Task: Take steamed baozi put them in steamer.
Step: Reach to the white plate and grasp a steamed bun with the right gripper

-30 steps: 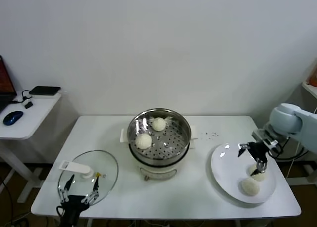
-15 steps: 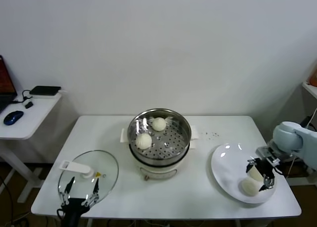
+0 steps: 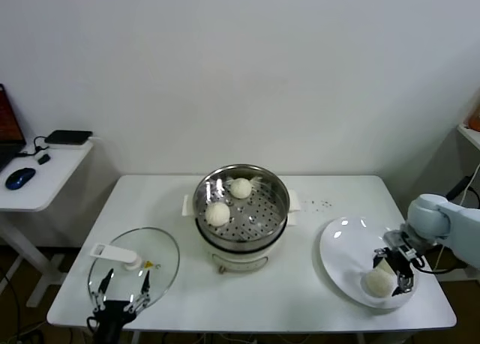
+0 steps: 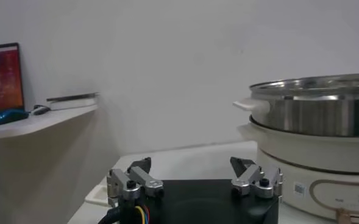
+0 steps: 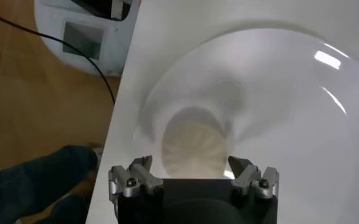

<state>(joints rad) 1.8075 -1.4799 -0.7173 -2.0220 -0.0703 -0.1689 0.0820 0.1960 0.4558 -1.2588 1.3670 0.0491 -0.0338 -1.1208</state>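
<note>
Hovering right gripper [image 3: 398, 270]: jaws spread wide around a bun [image 3: 379, 282] on the plate [image 3: 341, 248], right end of the table [image 3: 315, 295].
Steamer [image 3: 241, 206]: holds two buns.
Left gripper [image 3: 118, 293]: open, front left corner.

Plain white wall [image 3: 240, 67] behind white table [image 3: 172, 209], side desk [image 3: 41, 175] left

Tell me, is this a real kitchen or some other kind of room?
Probably not a real kitchen; it looks more like an office or test room. The steamer and plate sit on a plain white table against a bare wall, and a side desk holds a computer mouse.
</note>
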